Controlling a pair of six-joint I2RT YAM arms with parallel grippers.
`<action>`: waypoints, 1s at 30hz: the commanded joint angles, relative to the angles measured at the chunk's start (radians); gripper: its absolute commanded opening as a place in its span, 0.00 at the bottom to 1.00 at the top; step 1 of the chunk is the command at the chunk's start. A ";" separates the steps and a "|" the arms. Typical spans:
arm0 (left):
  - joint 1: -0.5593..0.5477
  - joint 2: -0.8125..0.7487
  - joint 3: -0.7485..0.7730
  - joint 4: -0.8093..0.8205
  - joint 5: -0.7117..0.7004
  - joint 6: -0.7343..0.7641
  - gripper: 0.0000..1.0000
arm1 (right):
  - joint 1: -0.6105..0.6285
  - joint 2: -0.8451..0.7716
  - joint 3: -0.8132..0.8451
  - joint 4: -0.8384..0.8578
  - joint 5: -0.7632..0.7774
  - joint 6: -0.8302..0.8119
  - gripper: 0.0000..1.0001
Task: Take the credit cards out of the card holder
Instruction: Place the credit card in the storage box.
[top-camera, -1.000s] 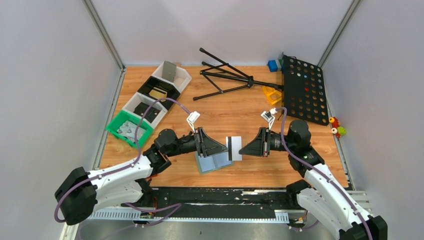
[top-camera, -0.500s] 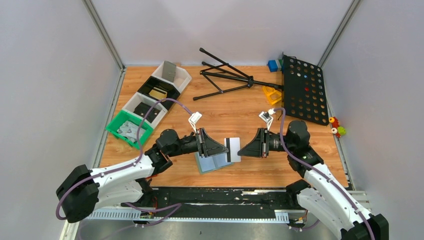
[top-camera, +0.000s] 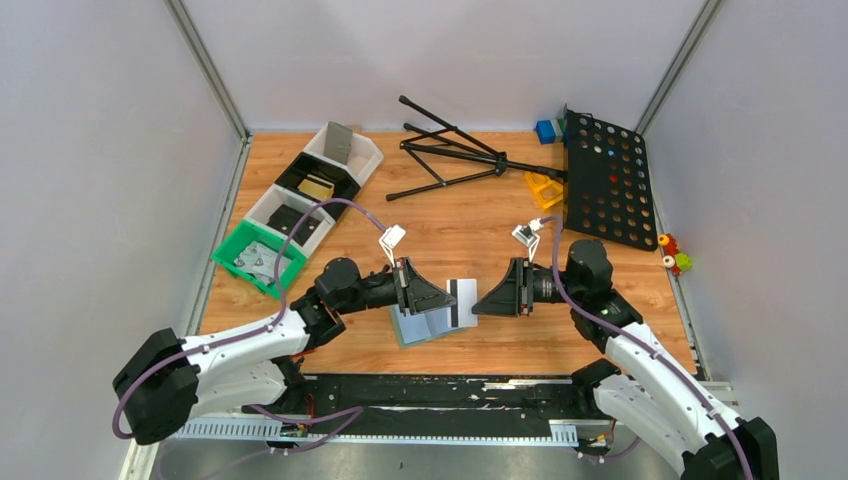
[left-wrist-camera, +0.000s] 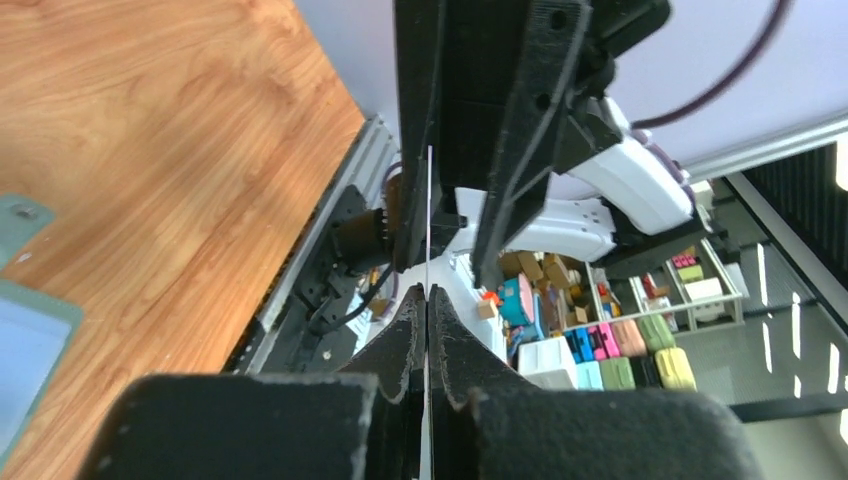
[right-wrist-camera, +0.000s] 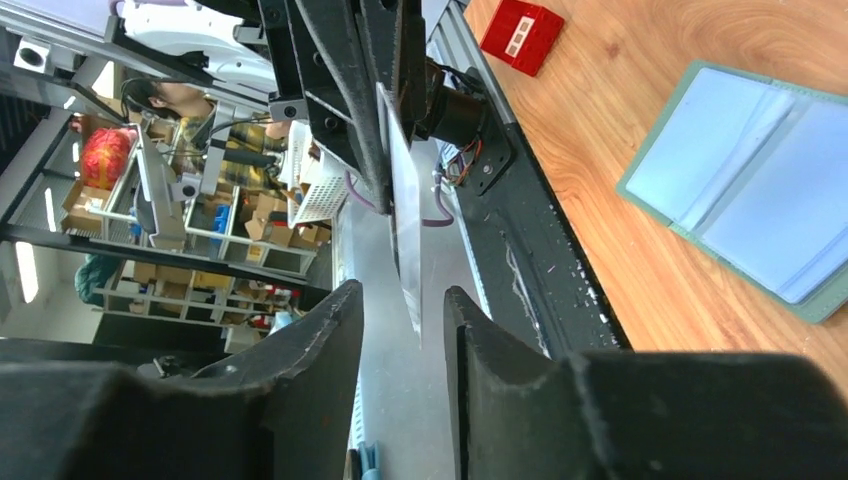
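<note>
A whitish credit card with a dark stripe hangs edge-up above the table between my two grippers. My left gripper is shut on its left edge; in the left wrist view the card is a thin line pinched between the closed fingers of that gripper. My right gripper faces it, open. In the right wrist view the card's free edge stands between the spread fingers of that gripper without touching them. The grey-blue card holder lies open on the wood below, its pale sleeves showing.
A row of trays, the nearest one green, stands at the left. A black folded tripod and a black perforated board lie at the back right. A red block sits near the front rail.
My left gripper has shut on the card and my right gripper has opened off it. My right gripper and the card have shifted slightly left.
</note>
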 joint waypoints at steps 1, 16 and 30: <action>-0.007 -0.043 0.053 -0.200 -0.073 0.083 0.00 | 0.006 0.010 0.043 -0.111 0.051 -0.109 0.41; 0.406 -0.204 0.418 -1.390 -0.906 0.383 0.00 | 0.006 0.040 0.110 -0.426 0.234 -0.321 0.44; 1.107 -0.015 0.401 -1.162 -0.494 0.469 0.00 | 0.006 0.033 0.133 -0.473 0.229 -0.345 0.44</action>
